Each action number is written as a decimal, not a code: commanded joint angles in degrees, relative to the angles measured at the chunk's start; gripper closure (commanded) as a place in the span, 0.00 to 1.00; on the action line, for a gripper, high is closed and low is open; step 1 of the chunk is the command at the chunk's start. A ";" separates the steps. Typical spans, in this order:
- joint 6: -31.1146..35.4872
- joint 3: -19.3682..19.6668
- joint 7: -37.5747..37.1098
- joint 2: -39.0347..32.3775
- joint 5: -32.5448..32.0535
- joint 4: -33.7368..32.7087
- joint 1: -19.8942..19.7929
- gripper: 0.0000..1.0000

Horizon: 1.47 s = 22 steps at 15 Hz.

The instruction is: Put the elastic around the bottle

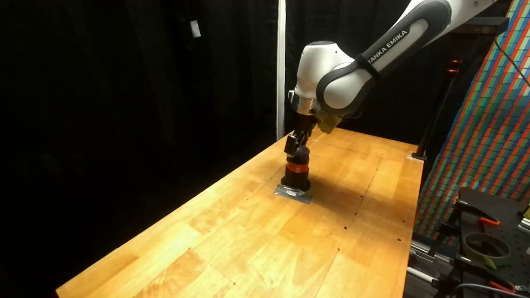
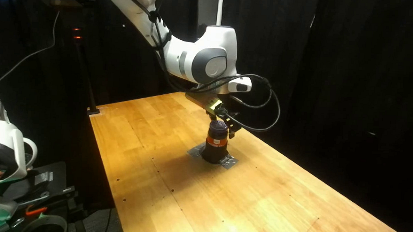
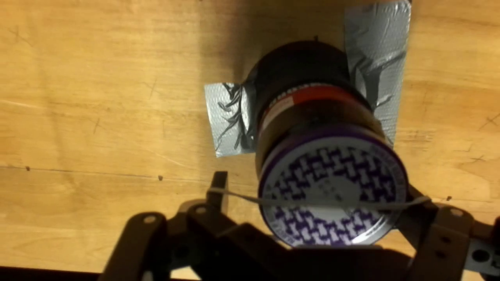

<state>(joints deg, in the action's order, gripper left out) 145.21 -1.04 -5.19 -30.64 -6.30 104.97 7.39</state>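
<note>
The bottle (image 1: 297,168) stands upright on the table, dark with an orange-red band and a dark top. It also shows in an exterior view (image 2: 217,141); in the wrist view its purple and white patterned lid (image 3: 332,168) faces the camera. My gripper (image 3: 318,192) is open, with a finger on either side of the lid; the right fingertip is partly hidden behind the lid. The pale elastic (image 3: 332,203) is stretched between the two fingers and crosses over the lid. I cannot tell whether it touches the lid. The elastic does not show in the exterior views.
Grey tape (image 3: 377,50) holds the bottle's dark base to the wooden table (image 1: 248,248). A black post (image 1: 432,111) stands at a far corner of the table. A dark side bench (image 1: 492,207) with tools and a tape roll stands beside the table. Cables (image 2: 276,108) loop off the wrist.
</note>
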 commanded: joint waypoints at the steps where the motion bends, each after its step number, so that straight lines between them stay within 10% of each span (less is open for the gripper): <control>1: -5.24 -1.46 4.60 5.74 3.18 6.98 -3.29 0.00; 7: -9.01 -2.71 11.35 9.15 7.51 12.30 -6.74 0.00; 8: -8.40 -2.53 11.79 10.02 7.29 13.51 -6.97 0.25; 18: 9.29 -3.68 17.76 20.32 8.72 29.98 -7.81 0.95; 22: 22.31 -5.88 21.20 20.80 12.04 35.68 -8.50 1.00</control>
<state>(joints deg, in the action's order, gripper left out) 159.99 -4.77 12.28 -12.64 2.81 134.75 0.42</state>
